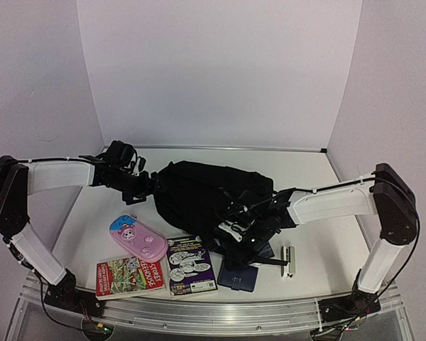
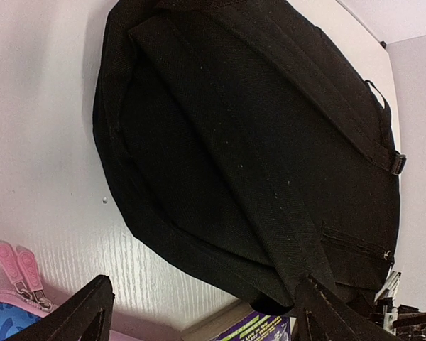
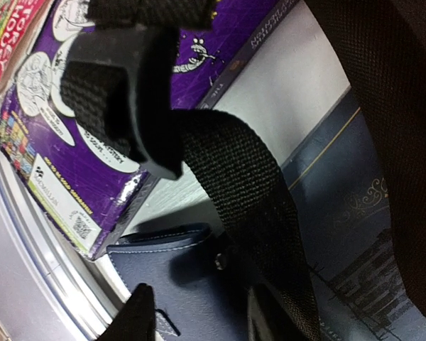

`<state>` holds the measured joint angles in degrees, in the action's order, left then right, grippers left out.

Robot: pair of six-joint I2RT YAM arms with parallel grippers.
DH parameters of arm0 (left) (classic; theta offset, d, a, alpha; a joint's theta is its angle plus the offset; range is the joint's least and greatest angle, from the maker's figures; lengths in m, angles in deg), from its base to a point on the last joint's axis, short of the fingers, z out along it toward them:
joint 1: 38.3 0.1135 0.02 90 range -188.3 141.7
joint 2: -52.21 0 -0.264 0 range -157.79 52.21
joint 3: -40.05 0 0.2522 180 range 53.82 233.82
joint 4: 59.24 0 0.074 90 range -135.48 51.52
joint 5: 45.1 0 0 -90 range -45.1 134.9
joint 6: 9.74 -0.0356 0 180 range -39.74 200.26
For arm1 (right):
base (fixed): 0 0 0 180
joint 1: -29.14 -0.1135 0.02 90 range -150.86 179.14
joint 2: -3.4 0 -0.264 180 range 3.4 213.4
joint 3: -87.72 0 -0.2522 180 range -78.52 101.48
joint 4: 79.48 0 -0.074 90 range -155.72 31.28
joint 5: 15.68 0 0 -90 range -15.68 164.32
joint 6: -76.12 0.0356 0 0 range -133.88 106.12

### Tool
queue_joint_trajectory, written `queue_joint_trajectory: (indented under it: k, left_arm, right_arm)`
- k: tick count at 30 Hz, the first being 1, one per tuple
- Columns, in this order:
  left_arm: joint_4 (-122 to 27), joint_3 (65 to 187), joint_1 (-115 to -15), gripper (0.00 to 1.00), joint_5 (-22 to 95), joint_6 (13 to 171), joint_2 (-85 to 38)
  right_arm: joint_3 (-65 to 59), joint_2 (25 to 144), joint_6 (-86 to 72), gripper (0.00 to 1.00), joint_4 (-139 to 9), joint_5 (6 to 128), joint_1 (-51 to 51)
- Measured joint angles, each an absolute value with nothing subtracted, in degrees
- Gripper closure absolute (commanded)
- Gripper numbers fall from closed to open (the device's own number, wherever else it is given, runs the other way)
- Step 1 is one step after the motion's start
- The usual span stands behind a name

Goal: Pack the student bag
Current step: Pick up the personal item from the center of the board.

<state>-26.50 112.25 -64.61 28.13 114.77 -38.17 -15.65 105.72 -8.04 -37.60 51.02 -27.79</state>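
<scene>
The student bag (image 1: 199, 192) is a large black backpack lying flat mid-table; it fills the left wrist view (image 2: 255, 142). My left gripper (image 1: 139, 186) is open at the bag's left edge and holds nothing; in its own view (image 2: 206, 328) the jaws stand wide apart over the bag's rim. My right gripper (image 1: 246, 236) is at the bag's near edge, open, low over a navy wallet (image 3: 184, 284). A black strap (image 3: 248, 185) of the bag runs past its right finger (image 3: 266, 320).
A pink pencil case (image 1: 138, 238), a red book (image 1: 130, 275) and a purple comic book (image 1: 190, 265) lie near the front left. The navy wallet (image 1: 238, 275) lies by a navy book (image 1: 261, 249) partly under the bag. A small white-and-black object (image 1: 290, 258) lies to the right.
</scene>
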Motion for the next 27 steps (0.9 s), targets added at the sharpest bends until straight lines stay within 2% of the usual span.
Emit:
queue_joint_trajectory:
  k: [5,8,12,14,21,27]
  left_arm:
    - [-26.5,112.2,-64.6,0.11,28.2,114.8,-37.6]
    - [-26.4,112.1,-64.6,0.11,28.4,114.8,-36.8]
    - [-26.4,112.1,-64.6,0.11,28.6,114.8,-35.6]
    - [-26.4,112.1,-64.6,0.11,28.6,114.7,-35.2]
    - [-27.0,109.5,-64.6,0.11,26.5,114.2,-31.4]
    - [-30.7,107.3,-65.3,0.11,22.1,112.8,-26.6]
  right_arm:
    - [-15.6,107.2,-8.1,0.57,-37.6,52.4,-28.3]
    - [-15.4,107.3,-8.0,0.69,-37.6,52.4,-28.7]
    - [-15.4,107.3,-7.9,0.92,-37.5,51.8,-29.0]
    - [-15.4,107.3,-7.3,0.99,-37.5,50.7,-29.0]
    - [-15.4,105.7,-5.0,1.00,-37.1,47.7,-29.1]
    - [-14.5,98.8,-2.3,1.00,-35.8,48.6,-29.1]
